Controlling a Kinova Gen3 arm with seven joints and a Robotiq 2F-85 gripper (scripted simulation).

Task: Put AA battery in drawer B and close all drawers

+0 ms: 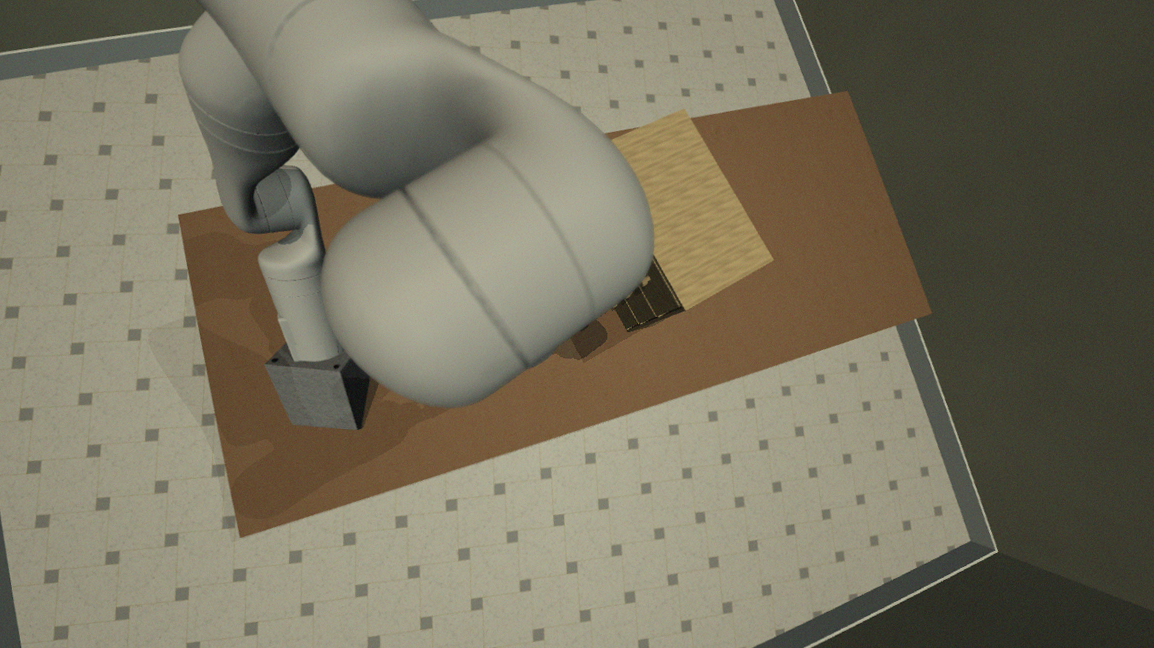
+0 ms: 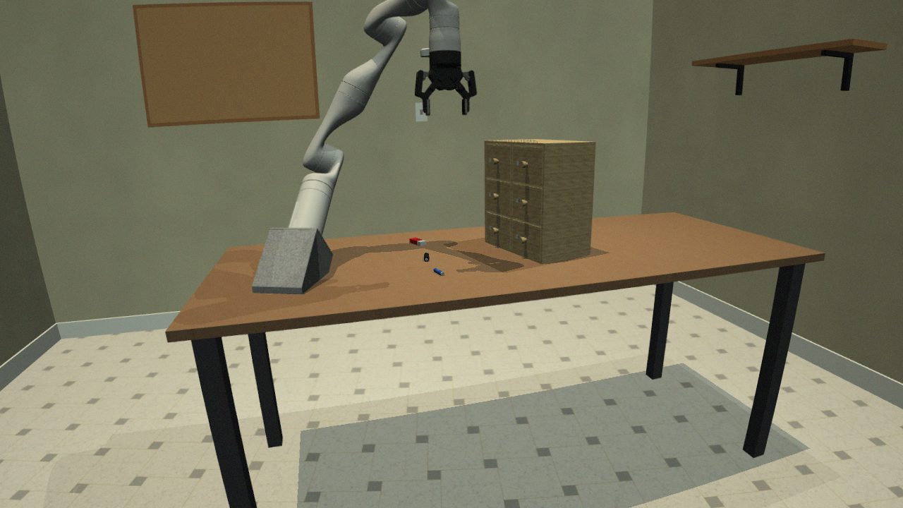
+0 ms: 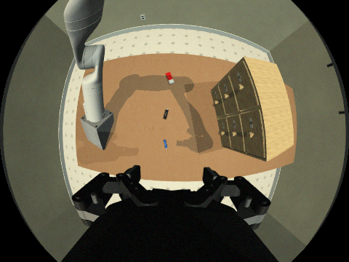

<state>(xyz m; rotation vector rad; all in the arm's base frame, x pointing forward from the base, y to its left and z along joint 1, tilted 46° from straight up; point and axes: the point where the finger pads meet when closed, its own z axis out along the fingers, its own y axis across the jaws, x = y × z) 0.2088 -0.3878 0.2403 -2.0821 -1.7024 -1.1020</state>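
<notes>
"What is lying on the table [image 3: 145,160]?"
"A red-and-white block [image 3: 169,78], a black piece [image 3: 166,113] and a blue cylinder [image 3: 165,144]."
"And the chest [image 3: 278,109]?"
"It's standing beyond the gripper's [image 3: 174,175] open fingers, showing six knobs."

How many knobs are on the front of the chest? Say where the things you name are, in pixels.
6: three in the left column [image 2: 495,195] [image 3: 226,96], three in the right column [image 2: 523,202] [image 3: 234,134], one per drawer.
</notes>
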